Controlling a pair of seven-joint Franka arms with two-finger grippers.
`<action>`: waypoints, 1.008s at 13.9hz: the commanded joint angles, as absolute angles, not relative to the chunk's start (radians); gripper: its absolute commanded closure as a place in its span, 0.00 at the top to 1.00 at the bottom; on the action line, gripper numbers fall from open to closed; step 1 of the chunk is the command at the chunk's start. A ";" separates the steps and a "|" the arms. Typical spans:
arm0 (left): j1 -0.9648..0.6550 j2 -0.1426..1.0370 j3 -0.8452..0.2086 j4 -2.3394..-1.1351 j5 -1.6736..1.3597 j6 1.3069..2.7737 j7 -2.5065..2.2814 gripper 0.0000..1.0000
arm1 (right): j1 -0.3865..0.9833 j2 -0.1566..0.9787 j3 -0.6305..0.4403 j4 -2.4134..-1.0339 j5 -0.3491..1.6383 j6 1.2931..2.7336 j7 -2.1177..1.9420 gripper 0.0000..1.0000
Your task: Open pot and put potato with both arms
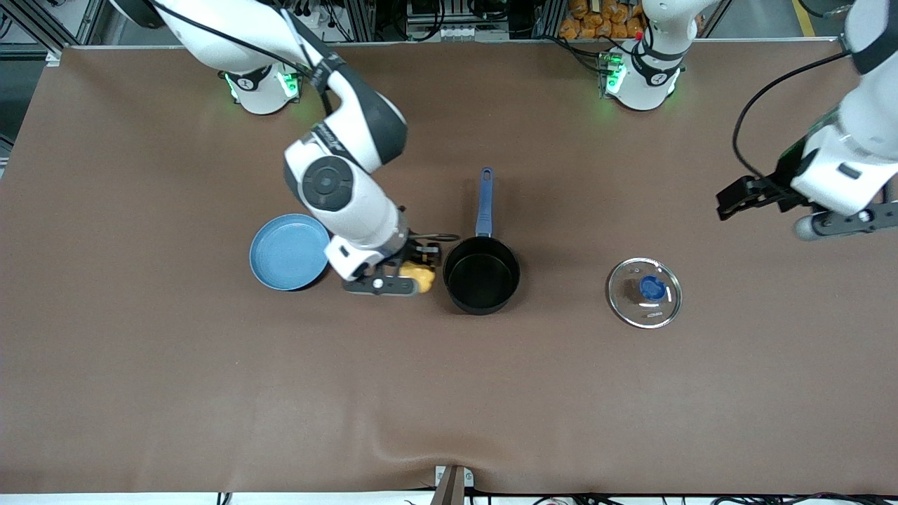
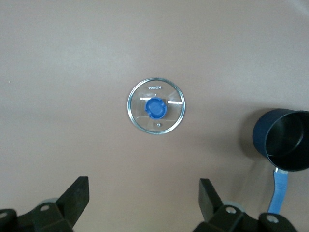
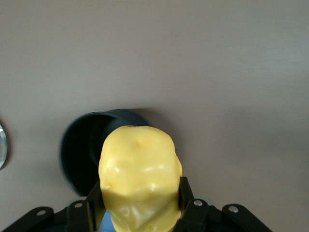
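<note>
Right gripper (image 1: 415, 275) clamps potato (image 1: 419, 276), pot's (image 1: 481, 275) nine o'clock; left gripper (image 2: 145, 198) wide, above lid (image 1: 645, 292).

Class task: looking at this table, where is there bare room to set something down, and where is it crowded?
Bare cloth lies between the black saucepan and the clear glass lid, and all along the table's camera edge. It is crowded where the right hand holds the yellow potato between the blue plate and the saucepan.
</note>
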State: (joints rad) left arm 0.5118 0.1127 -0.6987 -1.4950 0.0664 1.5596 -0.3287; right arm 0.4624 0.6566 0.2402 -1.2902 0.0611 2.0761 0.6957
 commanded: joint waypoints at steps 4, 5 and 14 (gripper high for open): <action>0.512 0.140 -0.716 -1.447 0.048 1.516 -0.322 1.00 | 0.609 0.863 0.218 -1.108 0.041 2.086 0.810 0.00; 0.514 0.140 -0.715 -1.447 0.048 1.516 -0.322 1.00 | 0.632 0.876 0.198 -1.108 0.041 2.095 0.825 0.00; 0.412 0.120 -0.595 -1.447 0.017 1.519 -0.310 1.00 | 0.752 0.989 0.103 -1.100 0.041 2.206 0.842 0.00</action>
